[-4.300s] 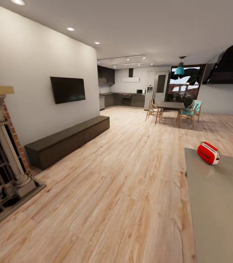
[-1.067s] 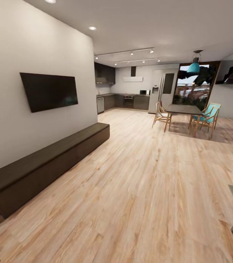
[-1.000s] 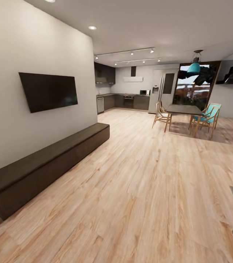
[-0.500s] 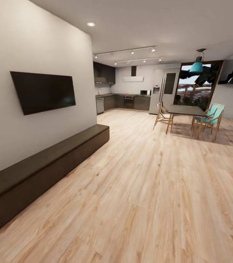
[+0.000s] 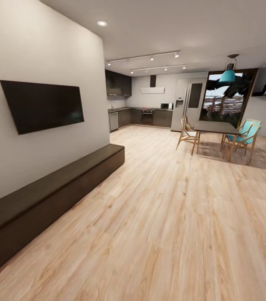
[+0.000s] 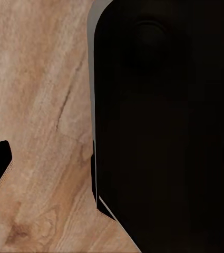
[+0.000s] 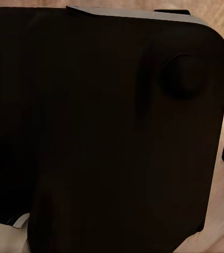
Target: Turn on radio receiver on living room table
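Head view had moved forward, dropping radio and worktop from sight; it showed the TV and bench. Fingers' state: cannot tell.

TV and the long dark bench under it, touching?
Apart. The head view shows the TV mounted on the wall with a band of bare white wall between its lower edge and the top of the bench.

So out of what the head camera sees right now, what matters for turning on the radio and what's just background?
For the job:
- wood floor, which the robot crosses to reach the radio

Just background:
- wall TV
- long dark bench
- dining table with chairs
- kitchen cabinets
- teal pendant lamp
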You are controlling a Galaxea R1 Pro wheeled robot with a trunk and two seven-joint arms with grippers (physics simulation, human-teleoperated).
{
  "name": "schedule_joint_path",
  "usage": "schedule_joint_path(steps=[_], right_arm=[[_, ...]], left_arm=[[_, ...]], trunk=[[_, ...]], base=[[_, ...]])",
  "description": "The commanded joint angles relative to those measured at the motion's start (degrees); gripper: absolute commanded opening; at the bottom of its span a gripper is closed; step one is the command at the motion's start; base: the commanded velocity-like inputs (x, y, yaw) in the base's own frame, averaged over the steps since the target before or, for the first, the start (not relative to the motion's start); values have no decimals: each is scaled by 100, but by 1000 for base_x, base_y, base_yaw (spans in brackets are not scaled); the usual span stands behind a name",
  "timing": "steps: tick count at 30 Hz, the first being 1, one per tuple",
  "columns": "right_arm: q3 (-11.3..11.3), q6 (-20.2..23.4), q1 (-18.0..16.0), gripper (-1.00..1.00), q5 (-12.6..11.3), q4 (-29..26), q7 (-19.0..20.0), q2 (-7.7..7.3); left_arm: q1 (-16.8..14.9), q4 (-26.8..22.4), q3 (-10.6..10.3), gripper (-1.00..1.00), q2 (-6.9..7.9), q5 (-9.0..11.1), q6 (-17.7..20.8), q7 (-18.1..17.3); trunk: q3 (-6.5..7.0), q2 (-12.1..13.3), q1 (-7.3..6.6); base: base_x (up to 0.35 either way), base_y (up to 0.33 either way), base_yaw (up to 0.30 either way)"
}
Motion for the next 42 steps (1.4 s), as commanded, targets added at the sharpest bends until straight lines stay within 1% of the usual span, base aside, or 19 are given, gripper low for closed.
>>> schedule_joint_path(steps=[1,39,42], right_arm=[[0,0,0,100,0,0,0,0],[0,0,0,100,0,0,0,0],[0,0,0,100,0,0,0,0]], left_arm=[[0,0,0,100,0,0,1,1],[0,0,1,100,0,0,1,4],[0,0,0,100,-1,0,-2,-1]], trunk=[[0,0,0],[0,0,0],[0,0,0]], base=[[332,0,0],[331,0,0],[203,0,0]])
